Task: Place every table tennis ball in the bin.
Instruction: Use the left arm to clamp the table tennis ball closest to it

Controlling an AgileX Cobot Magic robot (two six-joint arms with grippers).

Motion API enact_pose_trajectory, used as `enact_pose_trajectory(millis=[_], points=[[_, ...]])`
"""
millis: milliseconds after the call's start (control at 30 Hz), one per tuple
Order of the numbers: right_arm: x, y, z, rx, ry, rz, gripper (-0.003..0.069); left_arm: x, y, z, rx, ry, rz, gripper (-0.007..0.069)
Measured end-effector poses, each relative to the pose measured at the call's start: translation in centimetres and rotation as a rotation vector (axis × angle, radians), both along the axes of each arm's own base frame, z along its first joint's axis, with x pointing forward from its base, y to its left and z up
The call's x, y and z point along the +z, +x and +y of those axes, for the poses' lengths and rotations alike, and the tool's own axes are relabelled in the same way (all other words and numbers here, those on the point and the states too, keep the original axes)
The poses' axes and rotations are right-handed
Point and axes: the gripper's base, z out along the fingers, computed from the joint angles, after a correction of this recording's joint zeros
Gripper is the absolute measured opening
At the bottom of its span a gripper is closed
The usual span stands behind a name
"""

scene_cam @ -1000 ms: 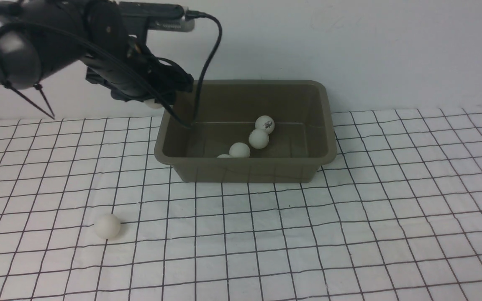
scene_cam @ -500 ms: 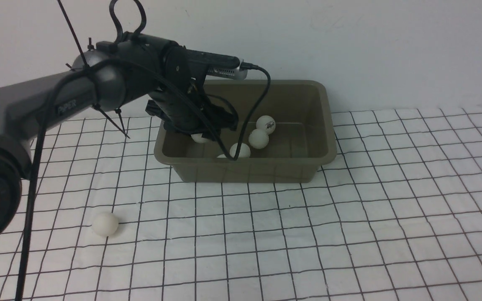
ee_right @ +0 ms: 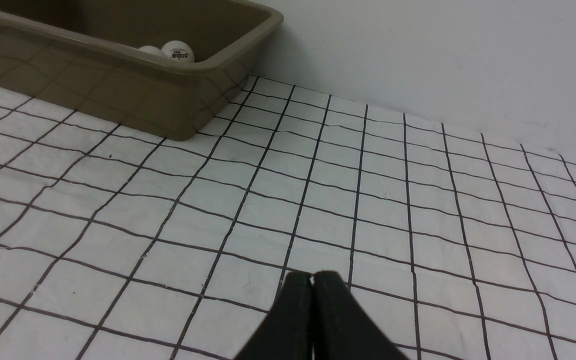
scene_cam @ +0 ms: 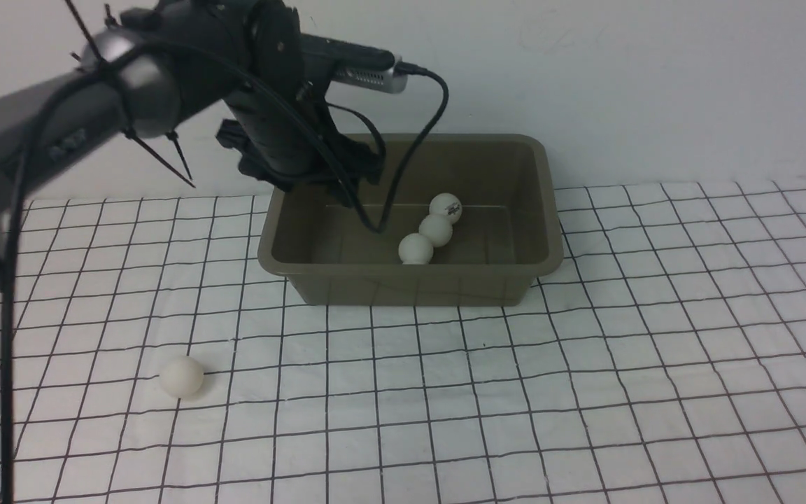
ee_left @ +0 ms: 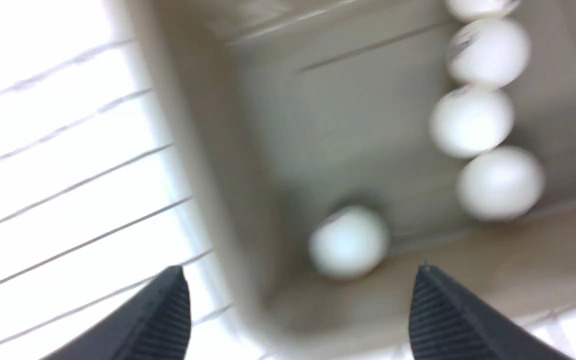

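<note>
Well, upper left of the front view, my left gripper hung open, empty, over the bin, a table tennis ball beneath.

The olive-brown bin stands upright on the gridded tabletop. Inside it, four white table tennis balls touch in a slanted row, the farthest bearing a dark logo; a corner ball lies apart from them. A lone ball rests on the tabletop, well apart from the bin
</note>
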Motion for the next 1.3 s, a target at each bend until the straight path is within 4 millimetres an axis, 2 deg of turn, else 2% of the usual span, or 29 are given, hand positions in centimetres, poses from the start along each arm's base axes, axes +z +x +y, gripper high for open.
enact_pose_trajectory(millis=[133,200,267,367,433,533,633,900,1300], points=[[0.0,0.0,0.0,0.000,0.000,0.000,-0.0018,3.9,-2.7,2.1,0.031,0.106,-0.026,0.0524],[0.0,0.0,0.0,0.000,0.000,0.000,-0.0018,4.8,-4.3,3.4,0.073,0.168,-0.013,0.0524],[0.0,0.0,0.0,0.000,0.000,0.000,-0.0018,4.7,-5.8,4.6,0.106,0.194,0.011,0.0524],[0.0,0.0,0.0,0.000,0.000,0.000,-0.0018,2.8,-7.9,6.2,0.137,0.201,0.068,0.0524],[0.0,0.0,0.0,0.000,0.000,0.000,-0.0018,0.3,-9.1,7.4,0.159,0.183,0.116,0.0524],[0.0,0.0,0.0,0.000,0.000,0.000,-0.0018,-3.6,-10.3,9.0,0.201,0.112,0.172,0.0510],[0.0,0.0,0.0,0.000,0.000,0.000,-0.0018,-5.3,-10.6,9.9,0.237,0.056,0.179,0.0494],[0.0,0.0,0.0,0.000,0.000,0.000,-0.0018,-8.5,-10.5,12.5,0.318,-0.112,0.215,0.0451],[0.0,0.0,0.0,0.000,0.000,0.000,-0.0018,-11.4,-8.8,12.4,0.231,-0.207,0.227,0.0447]])
